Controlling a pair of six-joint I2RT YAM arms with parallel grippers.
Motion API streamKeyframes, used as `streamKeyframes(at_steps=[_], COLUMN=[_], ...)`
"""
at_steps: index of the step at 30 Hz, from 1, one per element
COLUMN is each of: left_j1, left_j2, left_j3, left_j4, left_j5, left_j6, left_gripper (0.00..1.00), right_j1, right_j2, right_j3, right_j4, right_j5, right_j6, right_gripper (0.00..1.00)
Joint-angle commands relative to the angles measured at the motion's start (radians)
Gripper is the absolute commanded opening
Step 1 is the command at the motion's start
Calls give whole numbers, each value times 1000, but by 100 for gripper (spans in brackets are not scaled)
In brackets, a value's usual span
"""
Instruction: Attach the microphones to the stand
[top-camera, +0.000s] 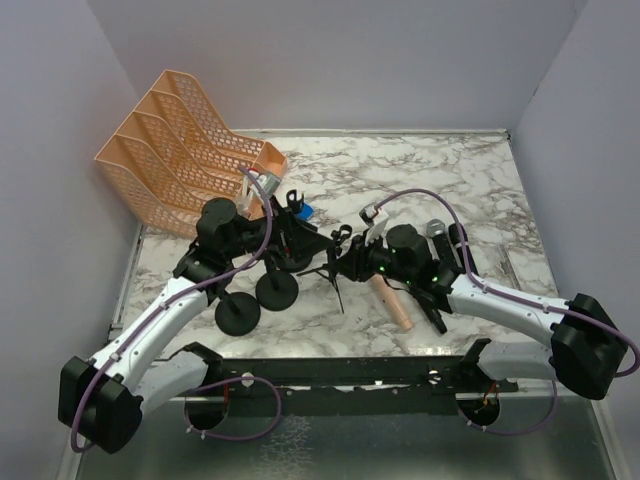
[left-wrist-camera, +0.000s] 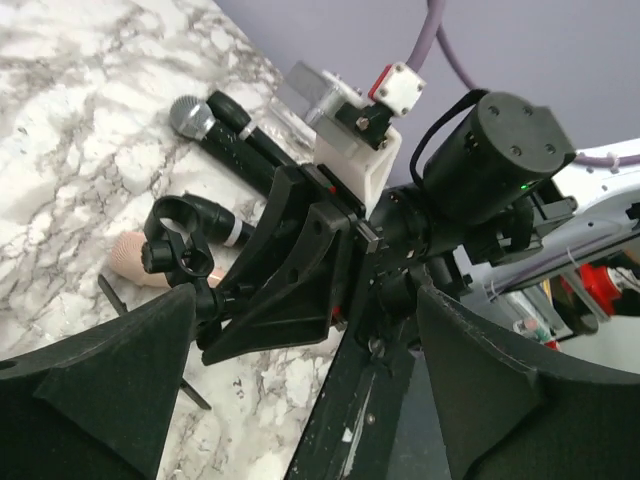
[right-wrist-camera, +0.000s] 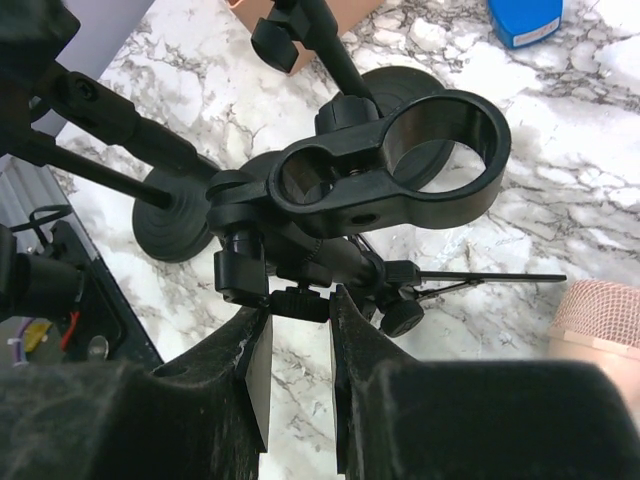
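Note:
The black microphone stand (top-camera: 300, 262) is held up over the table, the round bases (top-camera: 277, 290) of other stands toward the left arm. Its double-ring clip (right-wrist-camera: 400, 160) is empty. My right gripper (right-wrist-camera: 300, 305) is shut on a small knob under the clip; in the top view it (top-camera: 346, 262) sits at the table's middle. My left gripper (left-wrist-camera: 305, 300) is open, its fingers wide on either side of a stand bar (left-wrist-camera: 370, 400). The pale pink microphone (top-camera: 390, 302) lies beside the right arm. The silver-headed black microphone (left-wrist-camera: 192, 118) and another black one (left-wrist-camera: 215, 215) lie behind it.
Orange mesh file trays (top-camera: 170, 150) stand at the back left. A small blue object (top-camera: 304, 212) lies behind the stand. The other stands' round bases rest by the left arm. The table's near edge has a black rail (top-camera: 340, 372).

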Motion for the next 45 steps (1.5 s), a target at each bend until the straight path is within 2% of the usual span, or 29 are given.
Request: streamKeyframes(at_steps=[1, 6, 11, 17, 24, 30, 35, 38, 40, 43, 45], left_j1=[-40, -40, -42, -56, -79, -99, -109, -109, -109, -109, -109], left_j2=[66, 120, 195, 292, 344, 369, 385, 383, 378, 372, 367], left_j3=[48, 45, 47, 73, 100, 105, 113, 115, 117, 133, 149], left_j4=[-20, -35, -35, -25, -72, -50, -56, -66, -68, -69, -72], left_j5=[-45, -115, -124, -80, -107, -58, -51, -68, -80, -88, -95], left_j6=[38, -35, -106, -181, -143, -141, -131, -123, -122, -132, -140], left_gripper=[89, 89, 85, 80, 73, 60, 43, 32, 27, 18, 14], right_j1=[4, 4, 4, 3, 4, 4, 4, 4, 4, 3, 4], right_j2=[-7, -23, -28, -31, -38, -27, -17, -13, -15, -32, -57], right_j3=[15, -62, -97, -116, -133, -140, -145, -134, -135, -145, -160], right_j4=[98, 242, 325, 346, 349, 347, 343, 302, 279, 253, 249], right_j5=[45, 28, -9, -5, -11, -39, -29, 24, 59, 102, 114], right_j6=[-69, -68, -64, -78, -77, -82, -66, -28, 5, 58, 76], right_gripper=[3, 1, 1, 1, 1, 1, 4, 9, 19, 39, 49])
